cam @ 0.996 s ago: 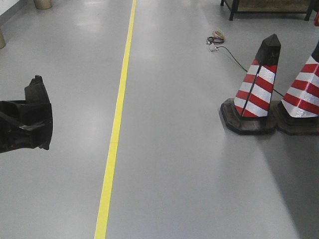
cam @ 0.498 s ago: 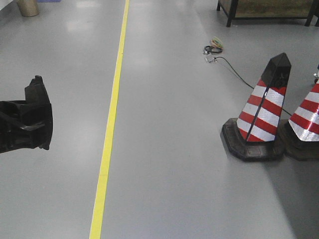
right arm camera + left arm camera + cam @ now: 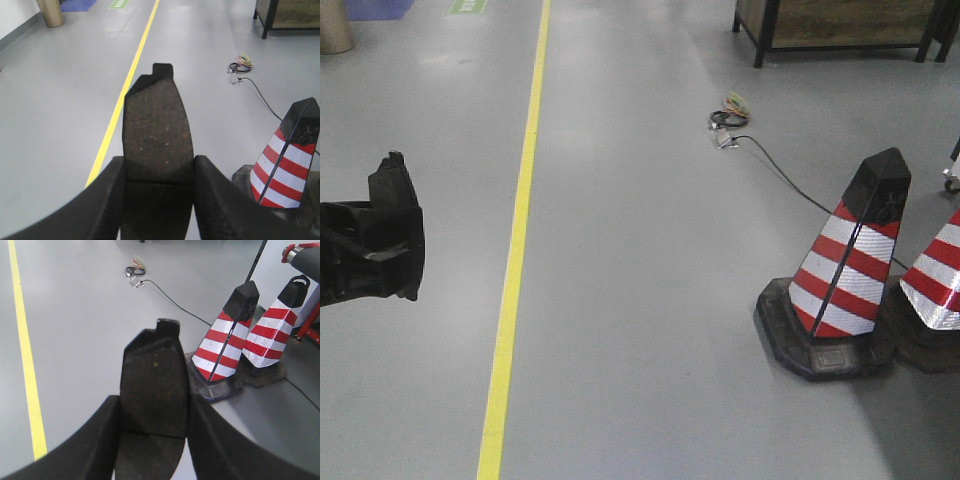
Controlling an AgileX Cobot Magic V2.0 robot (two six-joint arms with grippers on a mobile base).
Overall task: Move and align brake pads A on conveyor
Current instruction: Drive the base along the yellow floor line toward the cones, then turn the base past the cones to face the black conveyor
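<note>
Each gripper holds one of the brake pads A over the grey floor. In the left wrist view a dark curved brake pad (image 3: pixel 155 370) with a groove across its face stands up between the fingers of my left gripper (image 3: pixel 152 410), which is shut on it. The right wrist view shows the same: a second brake pad (image 3: pixel 157 120) clamped in my right gripper (image 3: pixel 158 167). A dark belt end with red frame, likely the conveyor (image 3: pixel 302 260), shows at the top right edge of the left wrist view.
Two red-and-white striped cones (image 3: pixel 850 270) stand on the floor at the right, with a black cable (image 3: pixel 790 180) running past them. A yellow floor line (image 3: pixel 515 230) runs on the left. A dark-framed bench (image 3: pixel 840 25) is far ahead. Black arm hardware (image 3: pixel 375 240) juts in at left.
The floor scene has slid down and left in the front view, so the cones and bench look nearer. The black hardware at the left edge has not shifted in the frame.
</note>
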